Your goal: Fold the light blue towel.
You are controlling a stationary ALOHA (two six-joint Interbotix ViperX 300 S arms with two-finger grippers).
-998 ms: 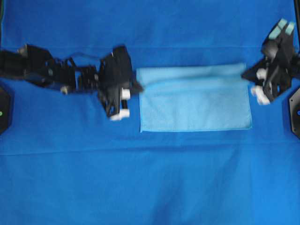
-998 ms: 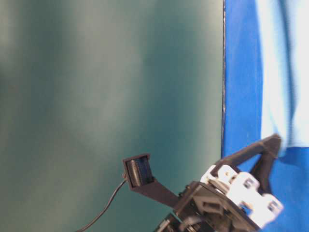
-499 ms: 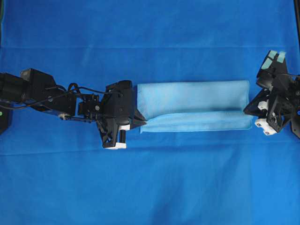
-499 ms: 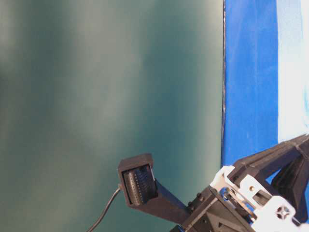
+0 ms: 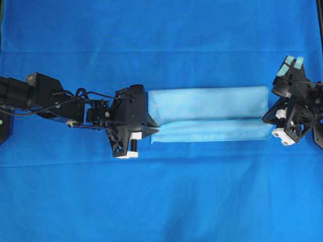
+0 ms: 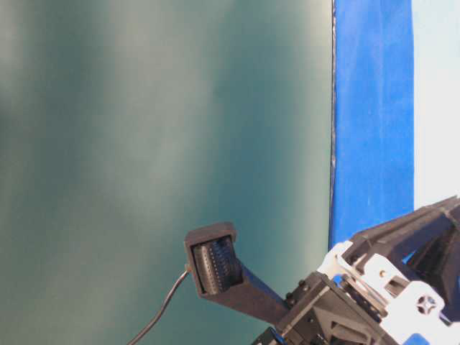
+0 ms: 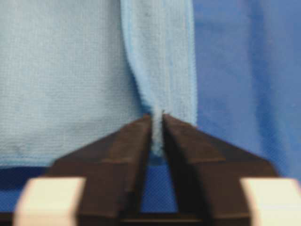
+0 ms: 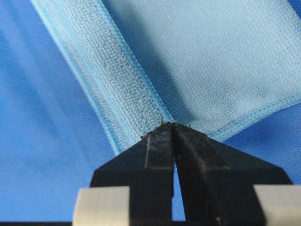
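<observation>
The pale sky-blue microfibre towel point(image 5: 207, 113) lies across the middle of the overhead frame as a long narrow band on the big dark royal-blue table cloth point(image 5: 161, 201). Its top layer is folded down most of the way, so a thin strip of the lower layer shows along the bottom edge.

At the towel's left end is the left black gripper point(image 5: 150, 132). In the left wrist view its two dark fingers point(image 7: 127, 146) stand a little apart with a thin ridge of towel hem point(image 7: 157, 134) caught in the slot between them. So it's still pinching the cloth, but the clamp looks loose rather than tight. The fold line of the towel runs straight up the frame from that pinch.

At the right end is the right black gripper point(image 5: 266, 119), touching the towel's corner. The right wrist view shows its fingers point(image 8: 157, 146) pressed together at the tips right where two hemmed edges of the towel meet, so it's clenched on that corner, with the cloth spreading away toward the upper part of the frame.

The table-level view is mostly a dull green wall point(image 6: 158, 144). The blue cloth and a sliver of towel are at the right edge, and part of a black arm with white fittings point(image 6: 359, 302) sits in the lower right corner.
</observation>
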